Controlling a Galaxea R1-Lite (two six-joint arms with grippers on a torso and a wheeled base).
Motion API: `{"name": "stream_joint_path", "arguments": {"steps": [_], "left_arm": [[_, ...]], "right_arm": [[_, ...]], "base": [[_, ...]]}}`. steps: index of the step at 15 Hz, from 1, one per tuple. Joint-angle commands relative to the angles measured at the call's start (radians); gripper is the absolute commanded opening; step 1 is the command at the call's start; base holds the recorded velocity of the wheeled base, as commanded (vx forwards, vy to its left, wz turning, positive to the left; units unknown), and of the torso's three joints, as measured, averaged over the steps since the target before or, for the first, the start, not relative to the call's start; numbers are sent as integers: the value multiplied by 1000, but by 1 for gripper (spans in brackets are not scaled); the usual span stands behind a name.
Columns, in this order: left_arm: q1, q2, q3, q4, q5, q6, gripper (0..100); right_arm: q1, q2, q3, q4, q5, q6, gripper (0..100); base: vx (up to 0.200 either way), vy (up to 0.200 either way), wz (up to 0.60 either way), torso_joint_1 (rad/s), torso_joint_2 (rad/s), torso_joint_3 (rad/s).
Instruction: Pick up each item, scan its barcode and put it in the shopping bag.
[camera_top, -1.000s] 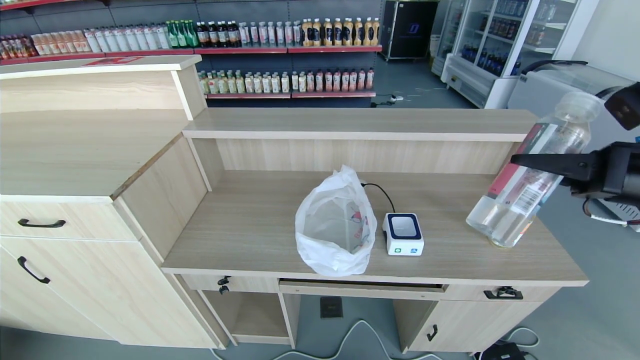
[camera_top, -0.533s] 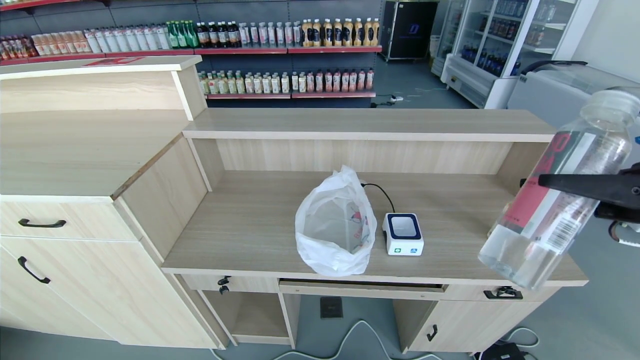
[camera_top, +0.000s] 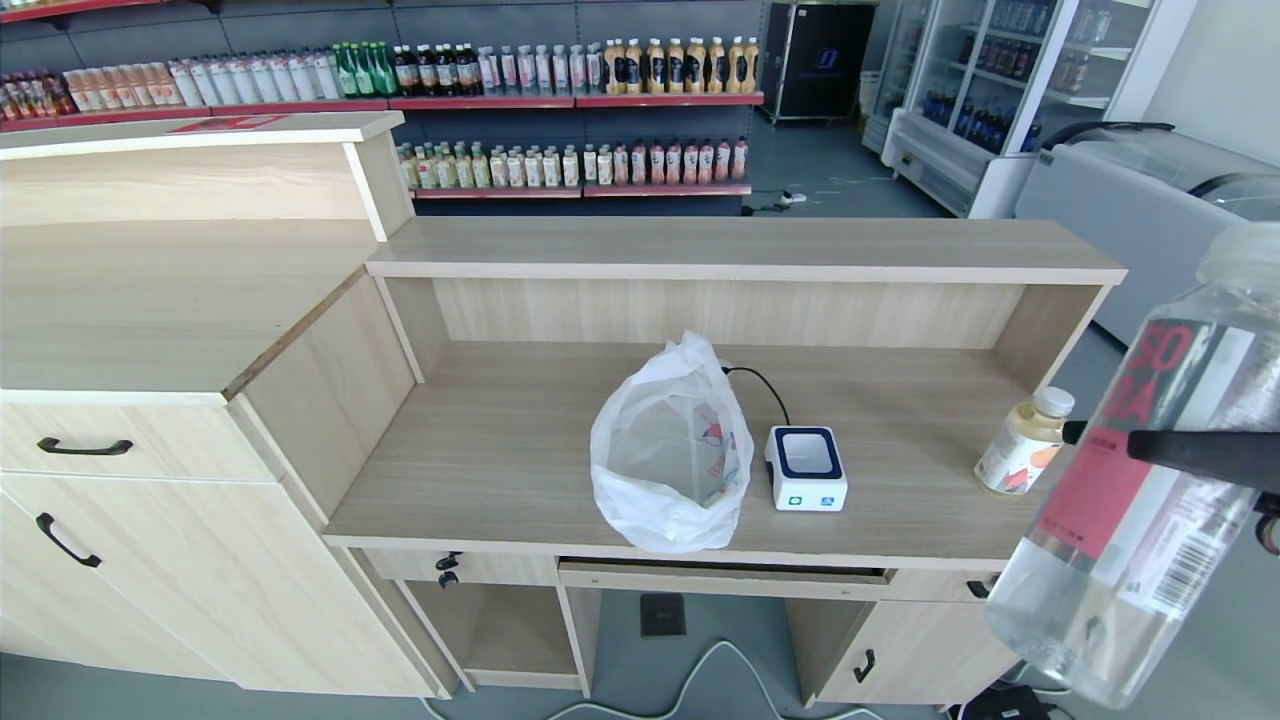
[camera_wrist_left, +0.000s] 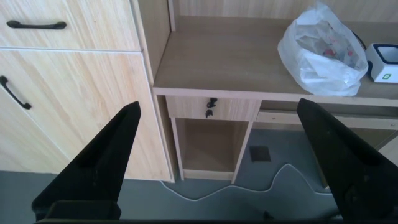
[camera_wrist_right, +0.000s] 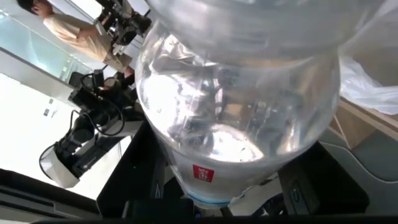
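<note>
I saw a pale wooden counter (camera_top: 520, 440), a taller cabinet (camera_top: 150, 300) on its left, drink shelves (camera_top: 560, 100) behind, glass-door fridges (camera_top: 1000, 80), a chest freezer (camera_top: 1130, 200).

A shop: long shelves (camera_top: 560, 100) of bottled drinks, glass-door fridges (camera_top: 1010, 70) and a chest freezer (camera_top: 1120, 175) line the room, and the wooden checkout table (camera_top: 500, 450) carries a barcode scanner (camera_top: 806, 468) and a plastic shopping bag (camera_top: 665, 465).

Head cam: high, looks forward and down over counter (camera_top: 500, 450). Left wrist cam: low at counter's front left, faces bag (camera_wrist_left: 323, 53), shared with head view. Right wrist cam: hard against bottle (camera_wrist_right: 242, 112)
</note>
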Motion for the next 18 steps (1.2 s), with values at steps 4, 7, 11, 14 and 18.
{"name": "stream_joint_path", "arguments": {"steps": [4, 7, 11, 14, 18], "left_arm": [[0, 0, 0, 0, 0, 0, 100], [0, 0, 0, 0, 0, 0, 100], [0, 0, 0, 0, 0, 0, 100], [0, 0, 0, 0, 0, 0, 100], [0, 0, 0, 0, 0, 0, 100]], "right_arm": [[16, -95, 53, 56, 1, -2, 0], [10, -136, 54, 154, -10, -45, 0], [10, -129, 45, 157, -52, -62, 0], [9, -130, 41, 156, -81, -62, 0], [7, -138, 41, 156, -84, -62, 0]], "base": [[0, 0, 0, 0, 0, 0], [0, 0, 0, 0, 0, 0], [0, 0, 0, 0, 0, 0], [0, 0, 0, 0, 0, 0], [0, 0, 0, 0, 0, 0]]}}
